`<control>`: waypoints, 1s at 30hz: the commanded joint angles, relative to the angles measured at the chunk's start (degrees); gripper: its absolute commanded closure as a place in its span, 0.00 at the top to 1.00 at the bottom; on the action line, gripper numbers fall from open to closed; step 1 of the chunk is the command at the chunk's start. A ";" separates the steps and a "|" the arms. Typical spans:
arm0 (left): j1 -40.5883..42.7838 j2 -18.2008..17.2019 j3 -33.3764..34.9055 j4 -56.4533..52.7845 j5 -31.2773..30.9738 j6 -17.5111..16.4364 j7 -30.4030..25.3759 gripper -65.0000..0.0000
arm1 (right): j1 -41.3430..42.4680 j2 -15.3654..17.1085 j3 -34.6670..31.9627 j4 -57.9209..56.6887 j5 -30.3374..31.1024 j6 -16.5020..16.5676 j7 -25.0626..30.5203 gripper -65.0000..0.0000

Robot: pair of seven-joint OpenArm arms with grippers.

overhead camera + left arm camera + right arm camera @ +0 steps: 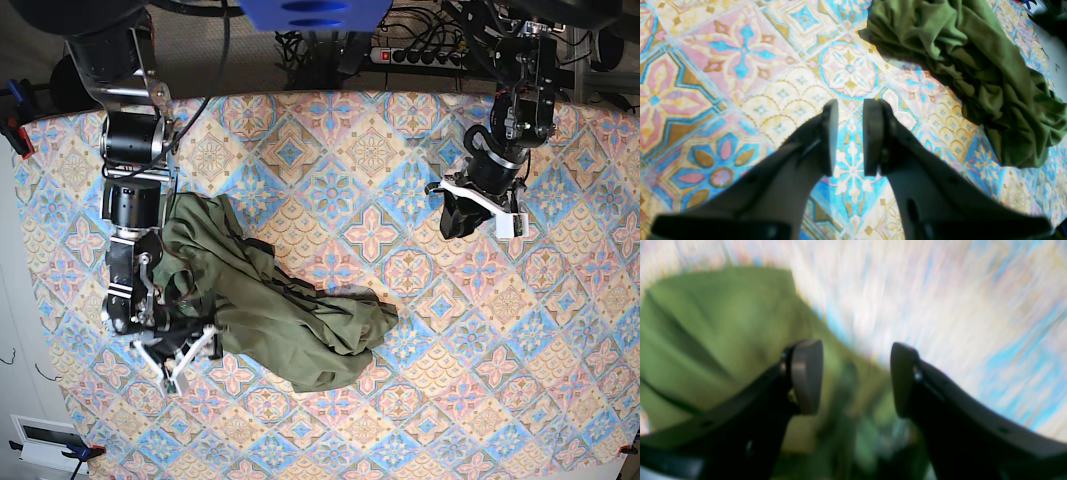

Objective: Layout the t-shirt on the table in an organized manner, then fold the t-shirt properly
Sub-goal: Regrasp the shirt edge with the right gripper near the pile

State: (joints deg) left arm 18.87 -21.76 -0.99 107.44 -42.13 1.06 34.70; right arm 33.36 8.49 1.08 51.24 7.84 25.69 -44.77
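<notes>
Both grippers held nothing: the right gripper stood released over the crumpled t-shirt, the left gripper narrowly parted above the table.

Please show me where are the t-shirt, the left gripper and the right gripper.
t-shirt [290, 320]: base view, middle of the crumpled green cloth.
left gripper [850, 136]: left wrist view, gap between its fingers.
right gripper [857, 378]: right wrist view, gap between its fingers.

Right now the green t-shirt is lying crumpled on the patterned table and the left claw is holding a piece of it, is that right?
Not quite. The t-shirt is crumpled on the table, but the left claw holds nothing; the left wrist view shows it over bare cloth, apart from the shirt.
</notes>
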 commanded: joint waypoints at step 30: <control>-0.19 -0.44 -0.10 0.83 -0.55 -0.58 -1.16 0.21 | 5.71 -1.50 0.28 -13.92 0.74 0.11 12.91 0.47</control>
State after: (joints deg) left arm 19.03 -21.76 -0.95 107.44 -42.30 1.08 34.70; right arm 36.88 6.66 1.34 36.12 7.77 25.47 -33.21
